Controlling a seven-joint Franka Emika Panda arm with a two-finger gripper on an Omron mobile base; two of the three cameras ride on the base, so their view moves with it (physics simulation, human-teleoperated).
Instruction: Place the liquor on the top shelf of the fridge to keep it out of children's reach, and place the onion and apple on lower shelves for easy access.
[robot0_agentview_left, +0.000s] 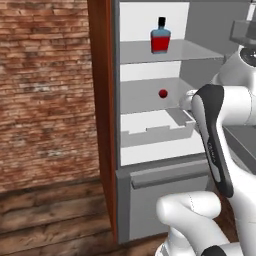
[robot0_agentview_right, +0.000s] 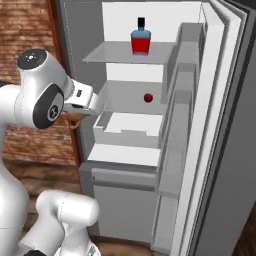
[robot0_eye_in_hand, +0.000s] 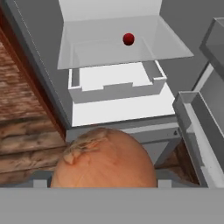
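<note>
Inside the open fridge (robot0_agentview_left: 118, 100), the top shelf (robot0_agentview_left: 190, 51) carries the liquor (robot0_agentview_left: 160, 36), standing upright around the middle. The lower shelf (robot0_agentview_left: 135, 97) beneath it holds the apple (robot0_agentview_left: 163, 93), sitting alone around the middle.

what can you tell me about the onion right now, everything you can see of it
The onion is a round tan-orange ball with a paler, flaky papery patch on its upper left. In the hand view it sits close up between the gripper's dark fingertips, apparently held, outside the fridge and in front of its lower shelves. A sliver of orange shows under the hand in the right base view.
</note>
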